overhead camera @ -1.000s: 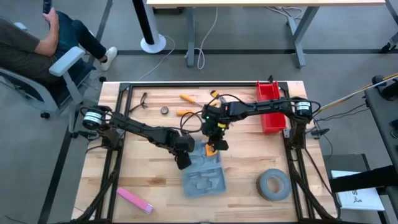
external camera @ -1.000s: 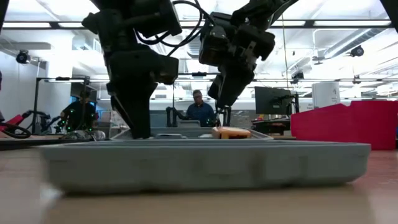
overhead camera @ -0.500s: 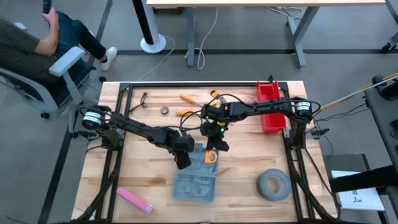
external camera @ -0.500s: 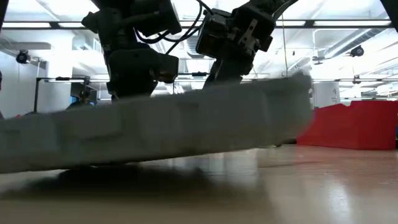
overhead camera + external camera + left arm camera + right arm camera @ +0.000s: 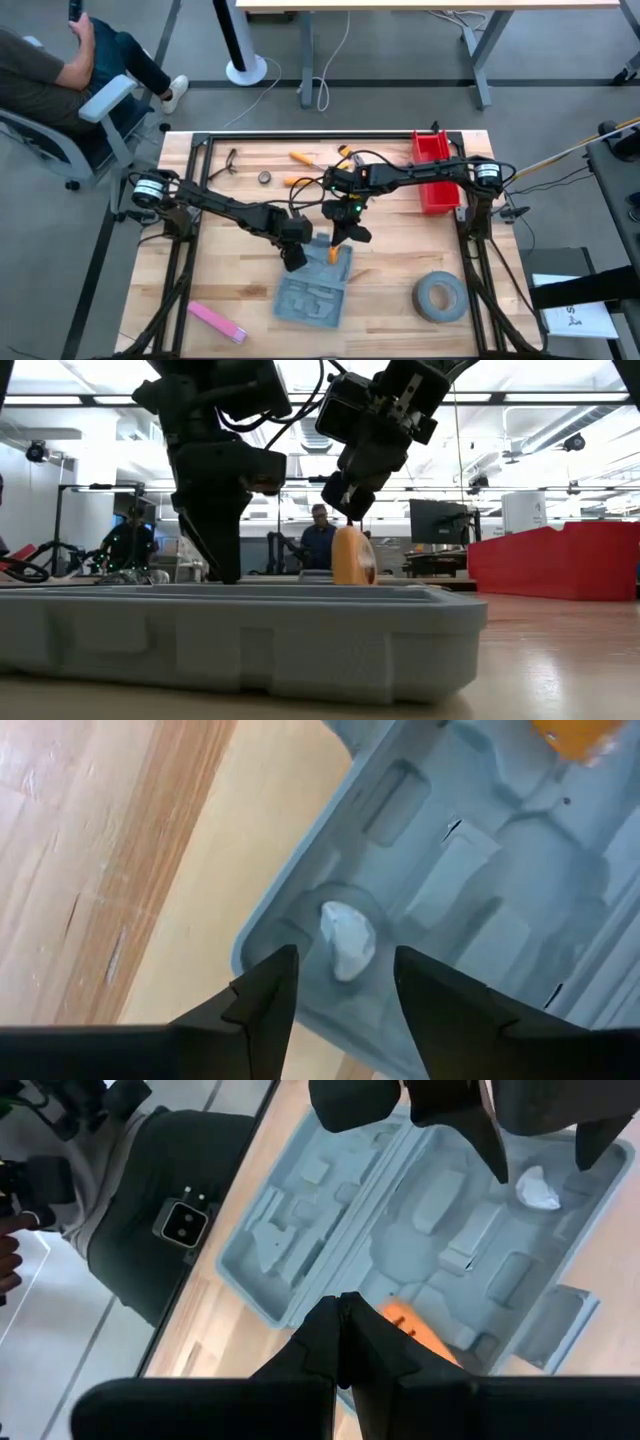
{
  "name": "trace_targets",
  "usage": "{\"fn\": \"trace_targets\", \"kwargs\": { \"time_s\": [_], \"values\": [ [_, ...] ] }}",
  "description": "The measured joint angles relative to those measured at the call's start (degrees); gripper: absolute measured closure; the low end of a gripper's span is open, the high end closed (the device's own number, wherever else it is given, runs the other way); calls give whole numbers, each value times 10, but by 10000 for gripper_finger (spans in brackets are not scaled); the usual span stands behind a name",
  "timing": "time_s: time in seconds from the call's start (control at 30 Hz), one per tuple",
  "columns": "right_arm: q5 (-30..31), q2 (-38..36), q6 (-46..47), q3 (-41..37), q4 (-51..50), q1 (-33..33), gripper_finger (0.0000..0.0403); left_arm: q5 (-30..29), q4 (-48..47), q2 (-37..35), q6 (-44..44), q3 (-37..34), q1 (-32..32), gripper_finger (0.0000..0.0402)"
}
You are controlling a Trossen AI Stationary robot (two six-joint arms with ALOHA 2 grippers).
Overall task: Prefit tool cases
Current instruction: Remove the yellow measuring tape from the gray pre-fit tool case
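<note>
the case (image 5: 312, 291) lies open at lower centre of the high view, most recesses bare. one orange tool (image 5: 352, 555) stands at its far edge, not seated. the right gripper (image 5: 345, 500) is pinched on that tool from above. the left gripper (image 5: 340, 985) hovers over the case's corner, fingers apart, holding nothing.

Open blue-grey moulded plastic tool case (image 5: 313, 292) looked matt, smooth. Pale wooden plank table top (image 5: 400, 240) showed grain, slight sheen. Red plastic bin (image 5: 432, 170) looked smooth. Grey tape roll (image 5: 440, 297) was dull. Orange rounded tool handle (image 5: 352, 556) looked glossy plastic. Dark gripper fingers (image 5: 262, 1010) looked matt.
</note>
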Motion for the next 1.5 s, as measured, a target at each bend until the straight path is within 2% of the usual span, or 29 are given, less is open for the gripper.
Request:
{"fn": "trace_targets", "kwargs": {
  "time_s": [0.23,0.4,0.63,0.87,1.0,1.5],
  "values": [
    [2,-4,16,0,-1,0,403,0,-12,-1,7,0,0,222],
    [25,-46,15,0,-22,0,403,-15,-3,-21,20,0,0,210],
    [105,-126,25,0,-31,-7,403,-29,11,-55,28,0,0,206],
    [218,-199,53,0,-63,-29,403,-30,18,-60,26,0,0,213],
    [263,-223,66,0,-79,-47,403,-30,20,-62,24,0,0,217],
    [281,-238,66,-13,-104,-125,403,-33,28,-62,28,0,-1,207]
  ]
}}
